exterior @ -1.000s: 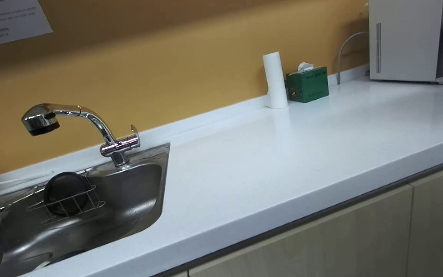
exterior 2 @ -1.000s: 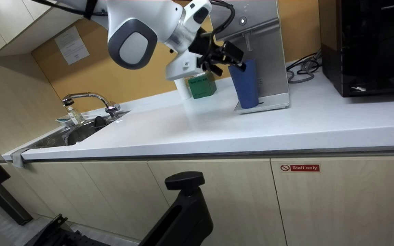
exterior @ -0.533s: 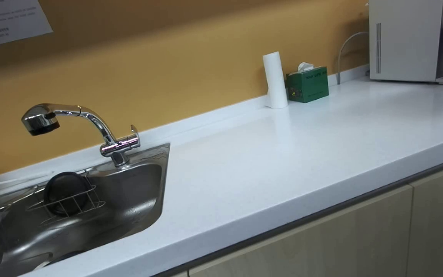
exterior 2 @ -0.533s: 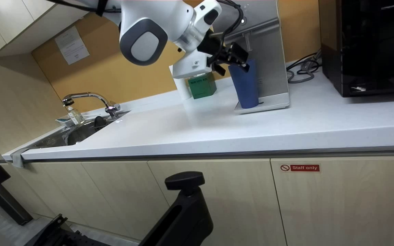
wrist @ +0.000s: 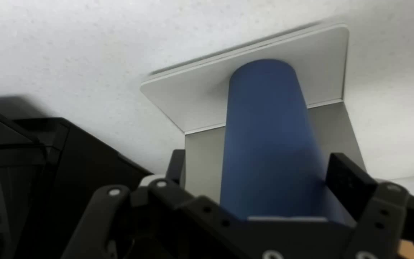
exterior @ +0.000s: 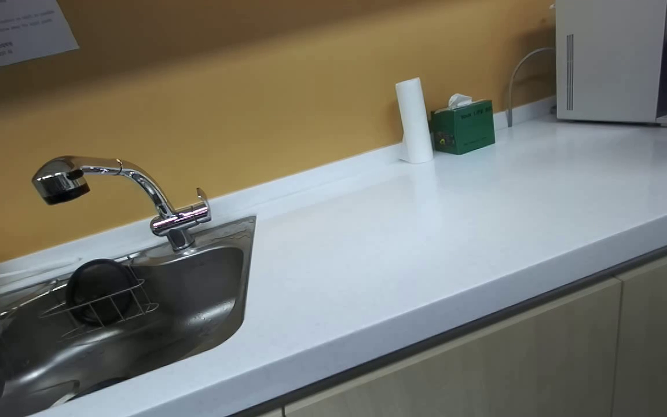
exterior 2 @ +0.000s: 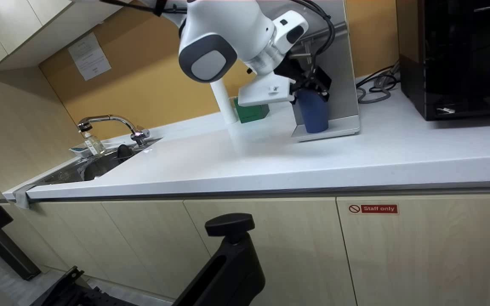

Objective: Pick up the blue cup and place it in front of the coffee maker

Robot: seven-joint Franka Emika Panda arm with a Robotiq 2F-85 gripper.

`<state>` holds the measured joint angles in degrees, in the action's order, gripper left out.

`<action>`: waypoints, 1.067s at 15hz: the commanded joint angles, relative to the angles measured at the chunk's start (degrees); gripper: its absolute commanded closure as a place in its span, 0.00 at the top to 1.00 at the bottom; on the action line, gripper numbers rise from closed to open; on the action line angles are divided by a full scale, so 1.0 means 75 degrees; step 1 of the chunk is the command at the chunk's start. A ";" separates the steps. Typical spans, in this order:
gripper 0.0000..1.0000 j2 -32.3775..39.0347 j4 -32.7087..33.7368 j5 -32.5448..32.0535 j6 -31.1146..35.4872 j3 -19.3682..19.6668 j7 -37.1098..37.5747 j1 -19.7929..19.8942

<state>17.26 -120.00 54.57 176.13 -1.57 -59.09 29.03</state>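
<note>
In an exterior view, the blue cup [exterior 2: 314, 114] is standing upright on the base plate [exterior 2: 345, 126] of a grey machine [exterior 2: 342, 80], and the jaws are hanging around its upper part. A black appliance [exterior 2: 470, 59] is resting on the white surface [exterior 2: 228, 157], well apart from the cup. A red label [exterior 2: 379, 208] on a cupboard door [exterior 2: 423, 255] is reading "Staff only". A paper notice [exterior 2: 89, 56] is hanging on the wall [exterior 2: 155, 93], its lines too small to read.

In an exterior view, a green tissue box [exterior: 466, 130] is standing just beside a roll of paper towel [exterior: 414, 121]; its blurred lettering is apparently including "LIFE". A blue sliver of the cup is peeking in at the edge.

In the wrist view, the jaws are standing released and wide apart, with the cup between them. A gap is showing beside one pad [wrist: 177, 167]; whether the opposite pad [wrist: 347, 187] is touching the cup, I cannot tell.
</note>
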 commanded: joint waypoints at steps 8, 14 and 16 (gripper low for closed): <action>1.00 0.0988 0.1039 0.0525 -0.0238 -0.1097 -0.2082 0.0973; 1.00 0.1180 0.1237 0.0710 0.0133 -0.1698 -0.3128 0.1343; 1.00 0.1260 0.1354 0.0886 0.0260 -0.1969 -0.3439 0.1542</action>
<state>25.16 -112.78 58.56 176.79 -13.06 -80.26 38.03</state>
